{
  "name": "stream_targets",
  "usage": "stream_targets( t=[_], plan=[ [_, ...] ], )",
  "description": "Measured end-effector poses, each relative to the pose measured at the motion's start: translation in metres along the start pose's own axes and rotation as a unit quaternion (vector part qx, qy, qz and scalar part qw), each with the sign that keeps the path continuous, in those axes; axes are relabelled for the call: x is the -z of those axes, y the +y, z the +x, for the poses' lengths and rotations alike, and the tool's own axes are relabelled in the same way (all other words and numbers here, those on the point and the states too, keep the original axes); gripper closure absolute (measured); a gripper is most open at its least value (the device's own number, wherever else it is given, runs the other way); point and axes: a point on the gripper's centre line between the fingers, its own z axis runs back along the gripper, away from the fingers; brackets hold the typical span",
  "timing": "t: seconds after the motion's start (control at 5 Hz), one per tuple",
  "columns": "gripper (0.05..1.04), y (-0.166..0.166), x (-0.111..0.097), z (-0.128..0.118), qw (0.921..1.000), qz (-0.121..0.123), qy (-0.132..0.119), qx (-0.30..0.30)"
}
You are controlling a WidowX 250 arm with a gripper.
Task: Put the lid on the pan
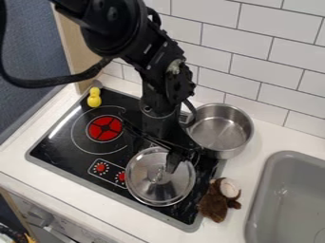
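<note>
Presumably, your tool is over the lid to fetch it for the pan; whether it grips, you can't tell.

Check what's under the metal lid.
Black stovetop shows around much of the lid, with a red dial right by its rim. Directly beneath is covered, can't see. Also can't tell whether the lid touches the stovetop.

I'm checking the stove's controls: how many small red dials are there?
2 in view: one dial at the panel's left, the other dial beside the lid. More may be hidden under the lid.
</note>
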Motion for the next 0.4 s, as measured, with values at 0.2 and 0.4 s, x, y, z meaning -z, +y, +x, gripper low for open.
stream_targets(
  t=[0.2,0.4],
  plan=[
    [0.083,-0.0007,0.0056,-0.0039,0.9999,0.001,0.013,0.001],
    [0.083,-0.0023,0.0109,-0.0039,0.9997,-0.001,0.026,0.000]
  ],
)
